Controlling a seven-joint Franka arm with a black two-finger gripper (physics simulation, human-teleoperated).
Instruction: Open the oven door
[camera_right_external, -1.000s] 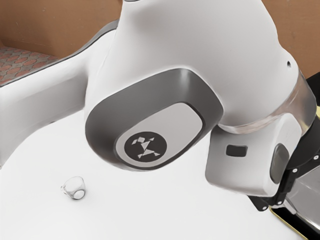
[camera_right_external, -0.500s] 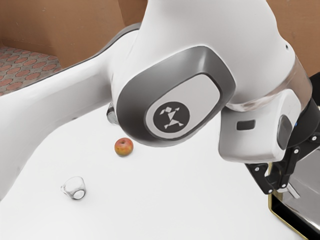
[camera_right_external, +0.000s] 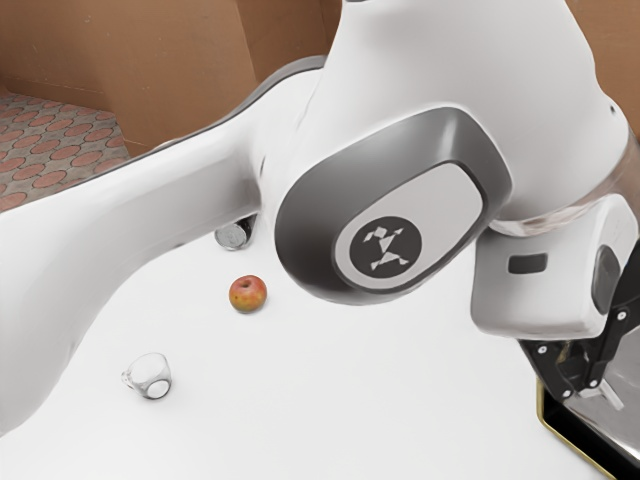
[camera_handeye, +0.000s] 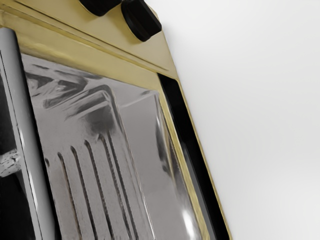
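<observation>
Tool (camera_right_external: 585, 382) hangs by oven (camera_handeye: 100, 57); white table (camera_right_external: 350, 400), brown walls (camera_right_external: 170, 60).

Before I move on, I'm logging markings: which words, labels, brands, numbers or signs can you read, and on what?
No words, labels or numbers are readable.
One sign: dark disc with white angular shapes, on my arm.
Oven knobs: no lettering I can make out.
</observation>
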